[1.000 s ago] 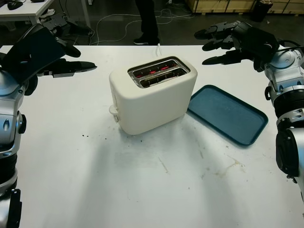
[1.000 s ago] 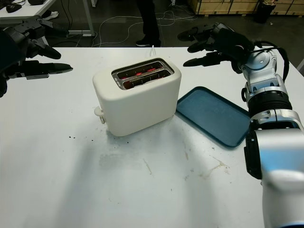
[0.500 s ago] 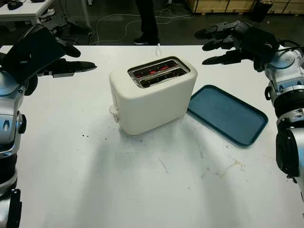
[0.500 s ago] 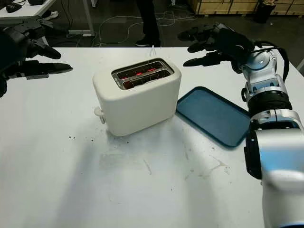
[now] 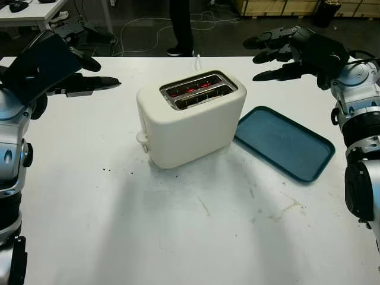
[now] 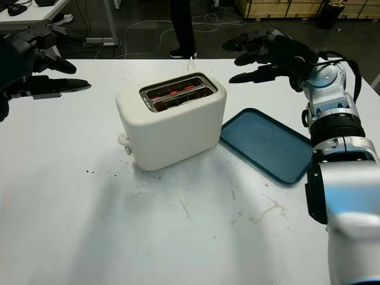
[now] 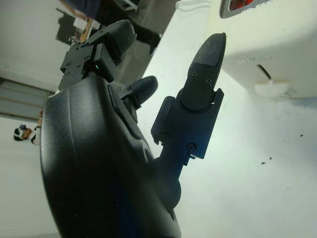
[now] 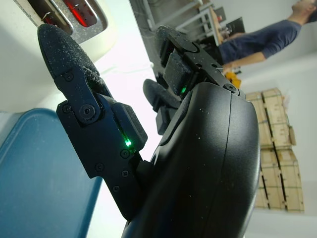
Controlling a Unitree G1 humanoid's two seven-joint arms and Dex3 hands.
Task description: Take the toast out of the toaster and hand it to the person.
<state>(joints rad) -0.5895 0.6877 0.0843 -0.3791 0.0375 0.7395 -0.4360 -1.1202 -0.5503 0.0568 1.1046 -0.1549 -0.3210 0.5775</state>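
Judging from how things lie, nothing of the task is done yet — the toast sits down in the glowing slots of the cream-white, round-cornered plastic toaster [image 5: 190, 119], too deep to make out clearly, and every step of lifting and handing over remains. The black three-fingered left hand [image 5: 56, 68] hovers above the worktop well to one side of the toaster, open and holding nothing; the black right hand [image 5: 294, 53] hovers on the opposite side, also open and empty, with the toaster between the two sets of fingers. A flat dark-teal plastic tray with a raised rim [image 5: 285, 142] lies below the right fingers, its near corner just beside the toaster's base. The white matte worktop [image 5: 178, 225] carries scuffs, a brownish stain and a few dark crumbs. Past the fingers, at the far edge, a person's dark-trousered legs [image 5: 181, 27] stand on the floor. The toaster's shell looks smooth and slightly glossy — its slot frame metallic, lit red within.
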